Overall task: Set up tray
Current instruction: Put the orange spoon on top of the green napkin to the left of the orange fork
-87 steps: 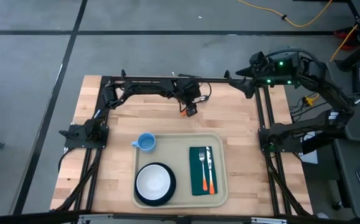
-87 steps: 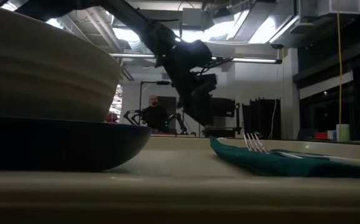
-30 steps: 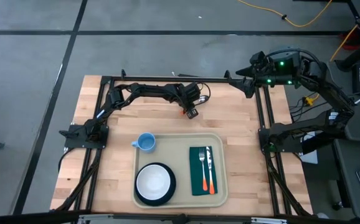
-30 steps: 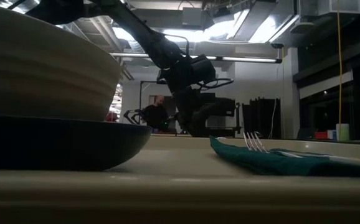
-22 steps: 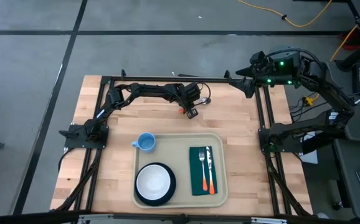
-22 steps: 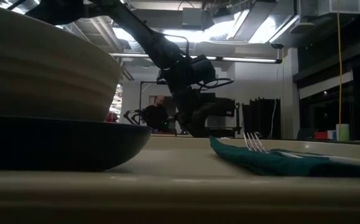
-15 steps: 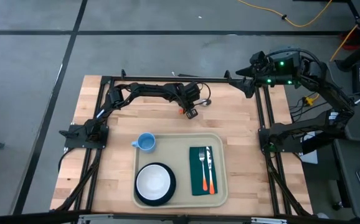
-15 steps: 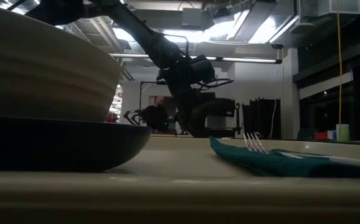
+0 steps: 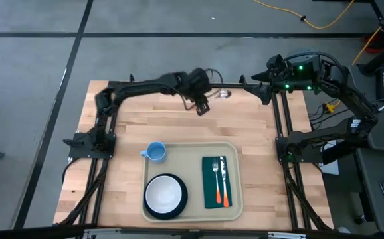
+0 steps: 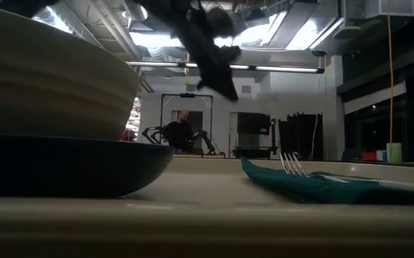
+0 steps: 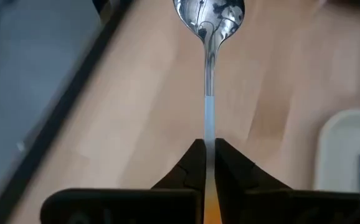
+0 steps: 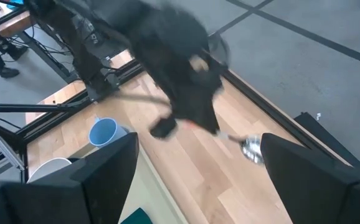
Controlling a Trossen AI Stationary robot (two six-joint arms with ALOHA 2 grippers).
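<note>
**Left gripper clamped on spoon, raised over the far edge of the table**

Count: one tray (image 9: 237,178), one dark plate (image 9: 182,207) with one white bowl (image 9: 163,194) in it, one blue cup (image 9: 155,152), one green napkin (image 9: 208,192), one fork (image 9: 215,176), one orange-handled utensil (image 9: 224,189), one spoon (image 11: 209,25).

The tray lies on the table (image 9: 248,119) near its front edge, about midway along. Bowl and plate sit in its front left corner, napkin with both utensils along its right side, cup at its back left corner.

Hard to make out: the left arm is blurred in the high and low views. The low view crops bowl and plate. The second utensil's head cannot be identified.

Left gripper (image 11: 207,155): fingers pinched tight on the spoon's handle, bowl end pointing away, over the table's far edge. Right gripper (image 12: 195,186): spread wide, holding nothing, above the table's far right corner.
</note>
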